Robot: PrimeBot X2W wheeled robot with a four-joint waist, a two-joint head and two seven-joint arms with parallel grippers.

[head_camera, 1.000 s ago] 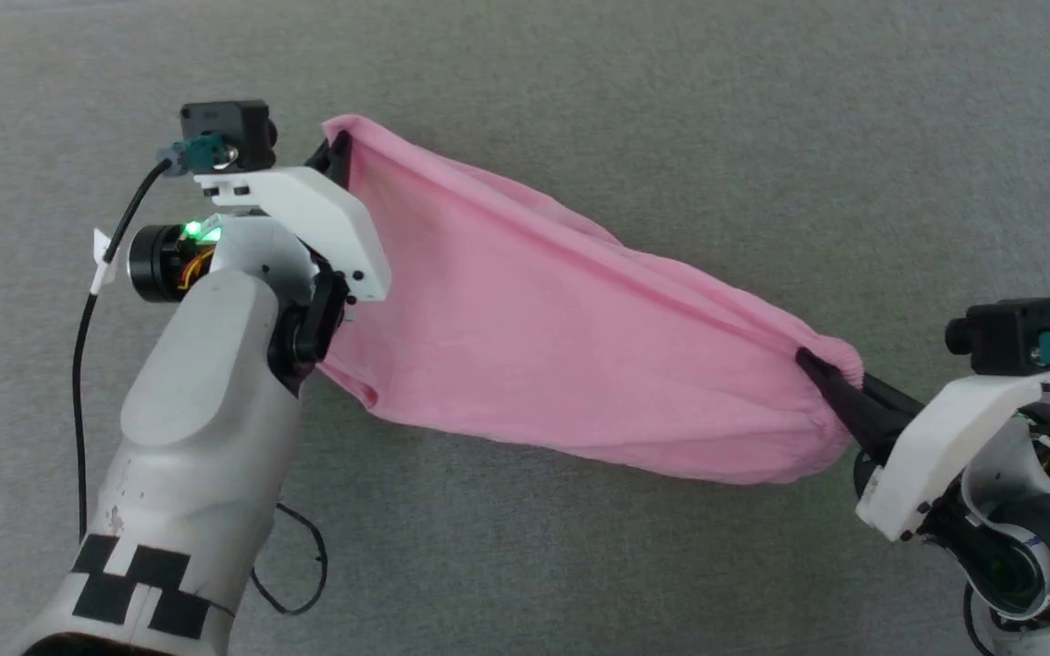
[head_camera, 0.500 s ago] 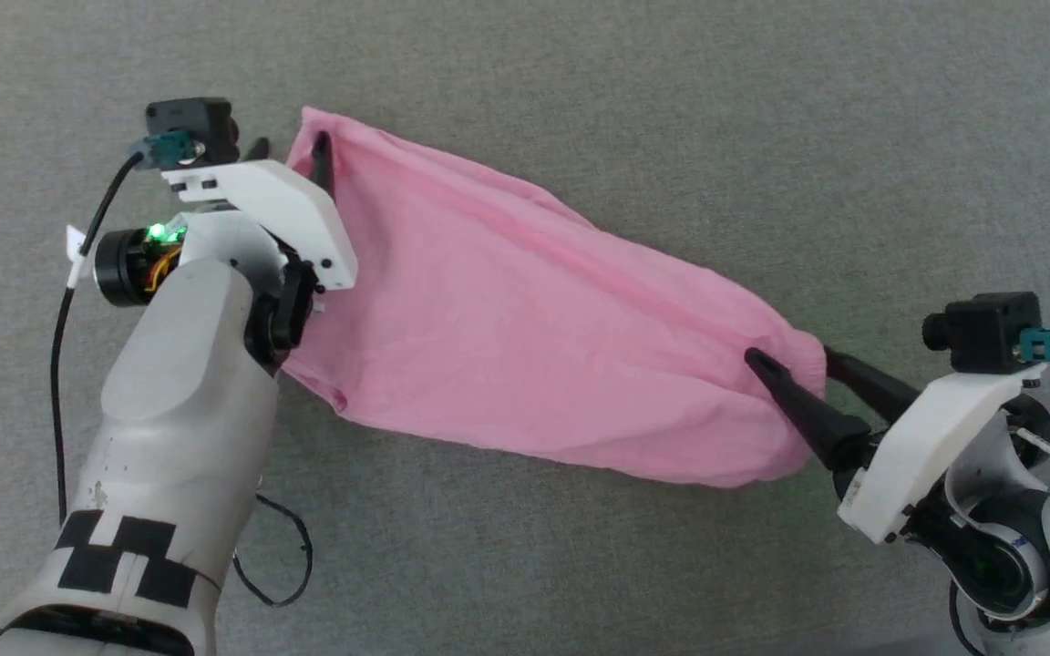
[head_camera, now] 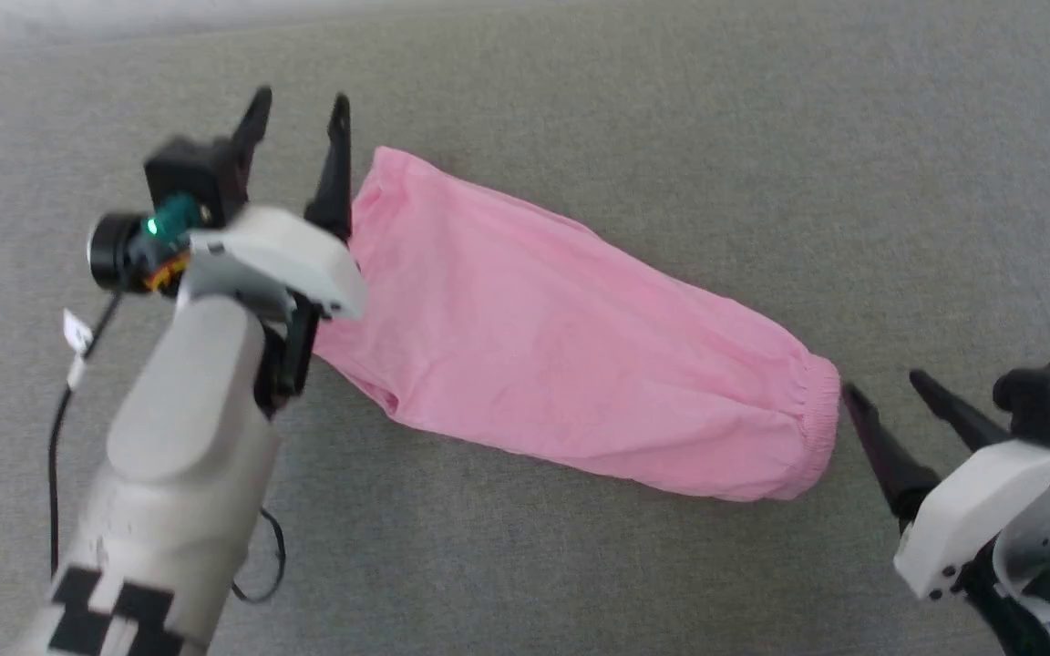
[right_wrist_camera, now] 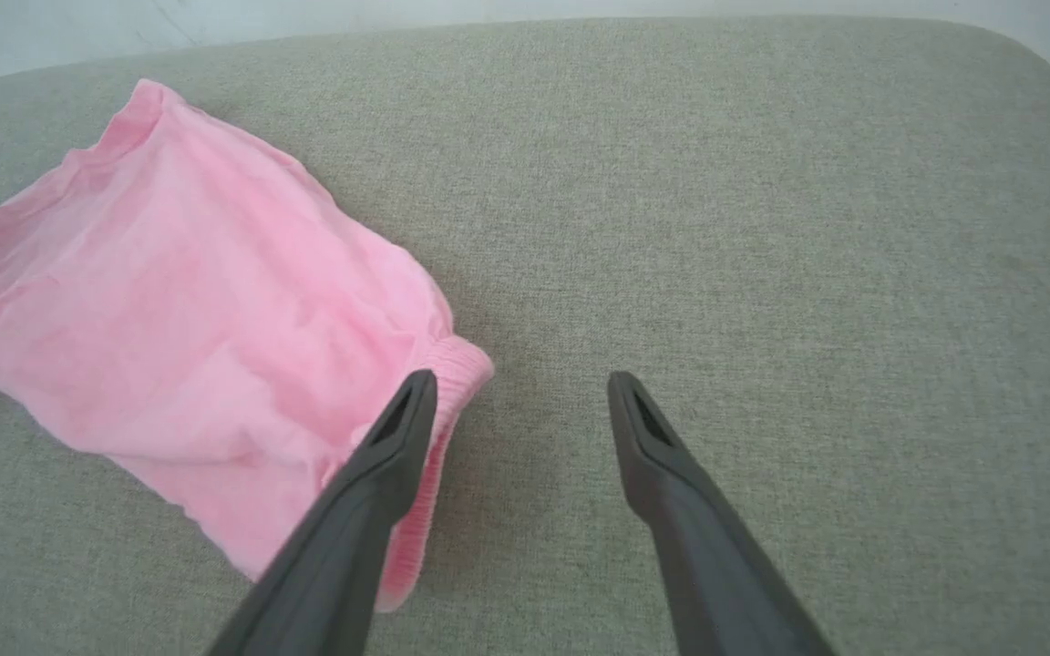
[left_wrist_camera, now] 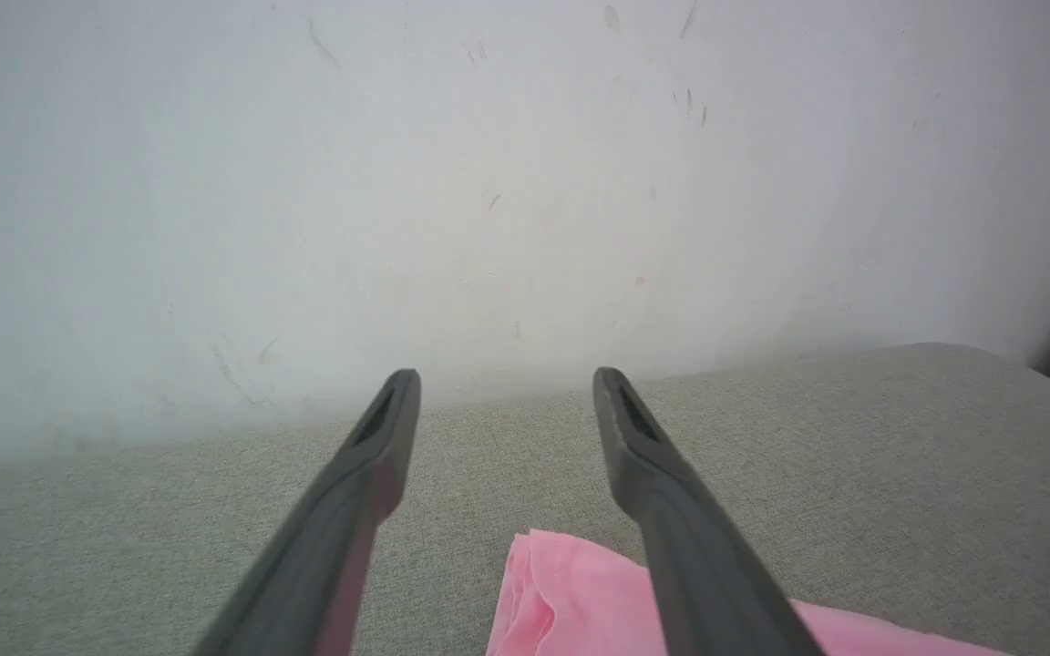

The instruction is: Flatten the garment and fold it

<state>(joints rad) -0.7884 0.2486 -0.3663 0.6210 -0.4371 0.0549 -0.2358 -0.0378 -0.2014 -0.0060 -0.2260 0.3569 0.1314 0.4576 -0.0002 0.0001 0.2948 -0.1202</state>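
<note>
The pink garment (head_camera: 561, 328) lies spread out flat on the grey cloth surface, running from upper left to lower right. Its gathered elastic band (head_camera: 818, 428) is at the lower right end. My left gripper (head_camera: 299, 102) stands open just beyond the garment's upper left end, with nothing between its fingers. In the left wrist view the garment's corner (left_wrist_camera: 571, 597) lies beneath the open left gripper (left_wrist_camera: 507, 375). My right gripper (head_camera: 885, 383) is open just right of the elastic band, empty. In the right wrist view the garment (right_wrist_camera: 188, 319) lies left of the open right gripper (right_wrist_camera: 522, 378).
The grey cloth surface (head_camera: 762, 137) stretches all around the garment. A pale wall (left_wrist_camera: 488, 182) rises behind its far edge. A black cable (head_camera: 60, 428) hangs beside my left forearm.
Both grippers have opened and let go of the garment's ends, then drawn back off it. The garment has dropped from a taut stretch to lying flat. The head view has shifted.
</note>
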